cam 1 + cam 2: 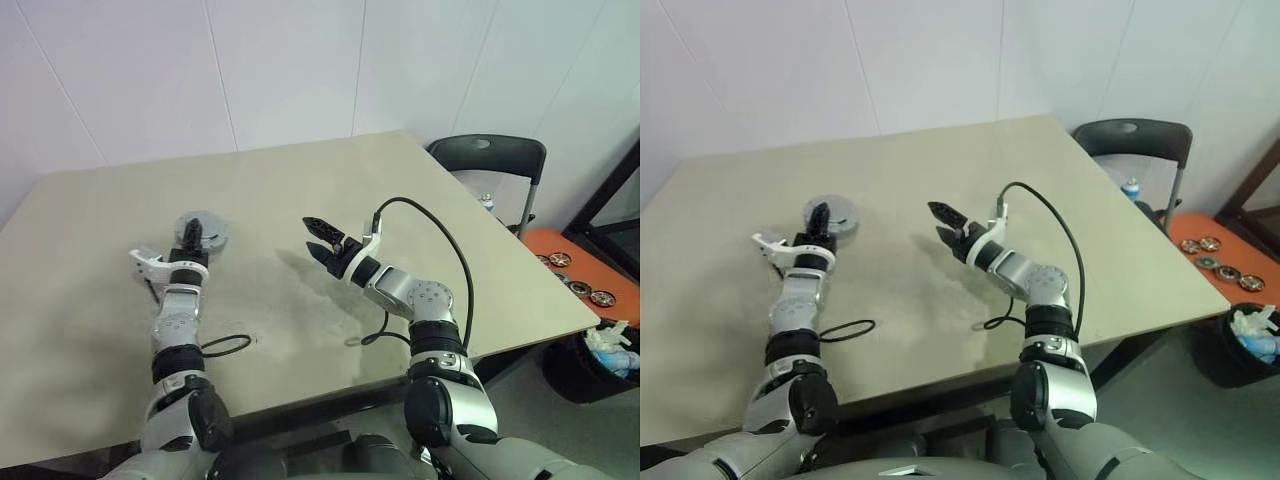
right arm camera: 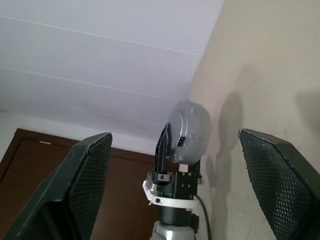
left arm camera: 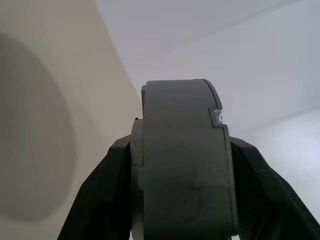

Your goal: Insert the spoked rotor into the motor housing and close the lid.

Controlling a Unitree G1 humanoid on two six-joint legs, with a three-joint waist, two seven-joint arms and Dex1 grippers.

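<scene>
The right gripper point(image 1: 317, 236) hangs above the middle of the beige table point(image 1: 420, 190), its jaws spread wide with nothing between them. Off to the left, the left gripper point(image 1: 193, 234) is clamped on the motor housing point(image 1: 205, 230), a squat grey round assembly with the lid closed, its fingers point(image 3: 95, 200) pressed on both flat faces. Beyond the table's far right corner stands a dark chair point(image 1: 490, 160)

- Bare desk point(image 1: 300, 190) lies ahead of both tools and between them.
- Left tool point(image 1: 193, 233), clamped on the motor housing point(image 1: 203, 229), blocks passage there.
- Black cable point(image 1: 228, 346) lies behind it.
</scene>
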